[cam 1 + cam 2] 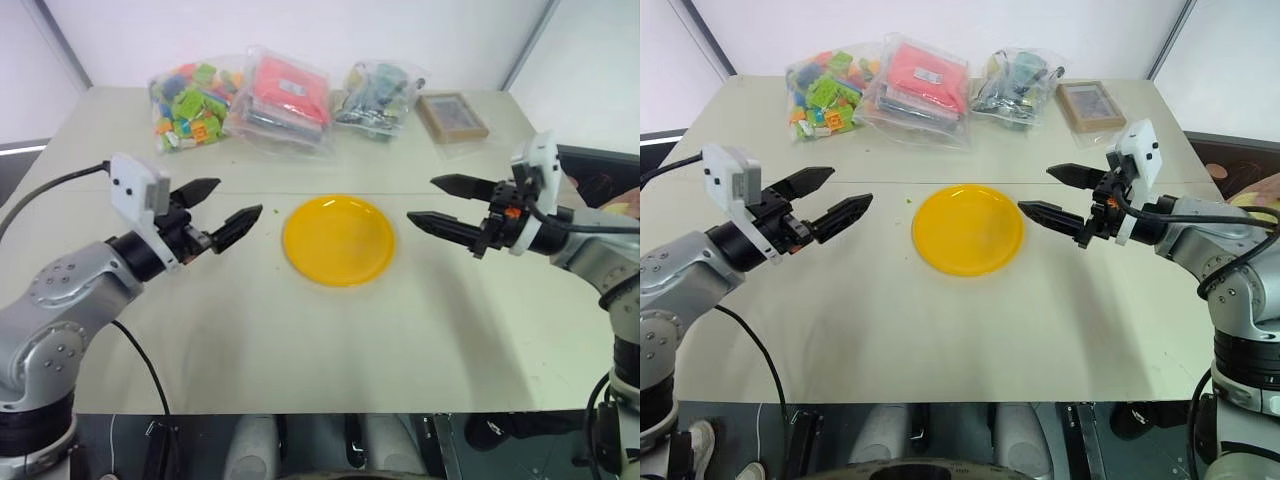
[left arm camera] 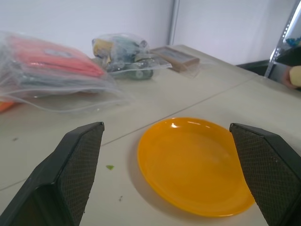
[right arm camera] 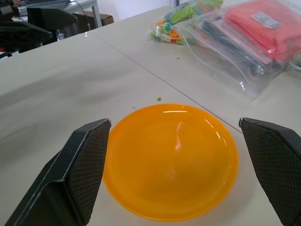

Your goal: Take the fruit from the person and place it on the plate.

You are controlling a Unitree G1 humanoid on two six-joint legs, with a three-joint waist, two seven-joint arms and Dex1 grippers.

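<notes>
Fruit [image 2: 296, 76], a pale yellow lump, shows in the left wrist view just past the table's right edge, well beyond the plate [image 1: 339, 240], beside what seems a person's hand. Nearer, the left gripper [image 1: 228, 212] and right gripper [image 1: 442, 205] flank the empty plate, both spread wide, holding nothing. Probably light, firm and bumpy; best pinched across its middle.

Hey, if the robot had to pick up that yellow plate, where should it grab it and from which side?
Probably the plate's thin raised rim, one finger over the lip and one under. It lies flat and shallow, so there is no body to pinch. The open right gripper could come in low from its own side.
</notes>
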